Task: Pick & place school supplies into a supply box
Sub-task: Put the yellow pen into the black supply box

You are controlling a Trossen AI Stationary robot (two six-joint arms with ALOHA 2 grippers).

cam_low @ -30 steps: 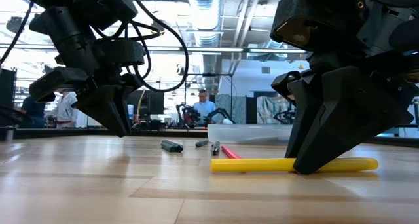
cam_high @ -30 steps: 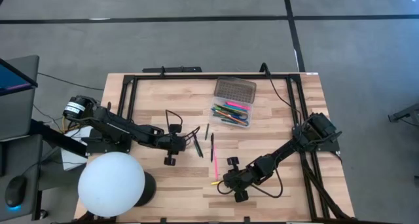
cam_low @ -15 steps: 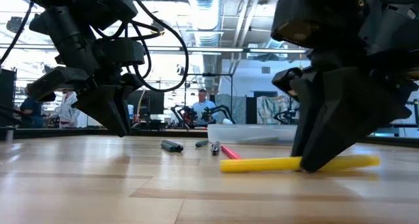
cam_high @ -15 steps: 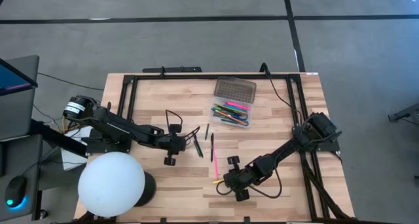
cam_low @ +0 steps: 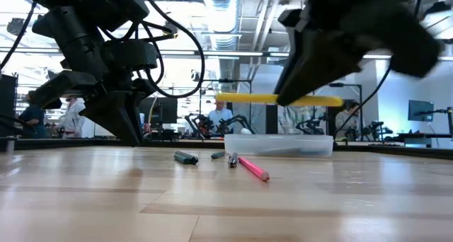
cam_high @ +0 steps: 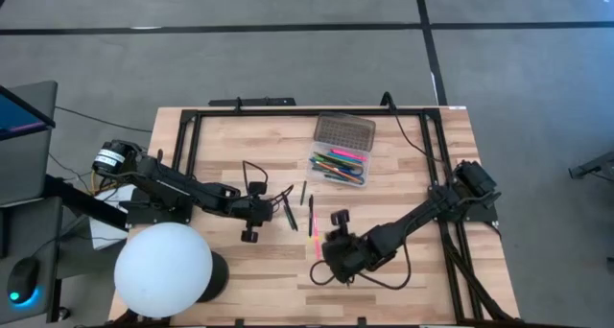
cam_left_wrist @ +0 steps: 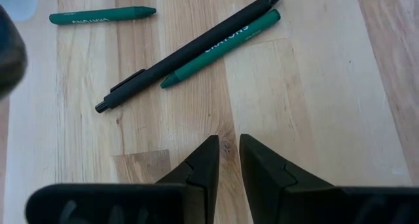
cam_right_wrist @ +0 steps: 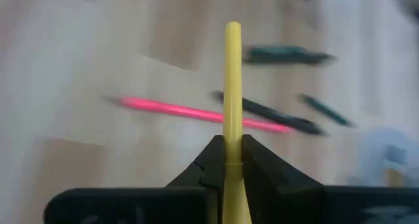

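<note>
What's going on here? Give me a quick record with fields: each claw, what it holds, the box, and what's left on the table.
Right claw: shut on a yellow pen, lifted off the table
Left claw: nearly closed, empty, low over the table
Box: open, already holds colourful pens
Lid: beside the box
Left on table: pink pencil, black pen, green crayons

Right gripper (cam_right_wrist: 224, 160) raised clear above the table, fingers clamped on a yellow marker (cam_right_wrist: 231, 86), arm stretched in from the right edge. Left gripper (cam_left_wrist: 224, 160) low near the wood, fingers nearly together, holding nothing.
</note>
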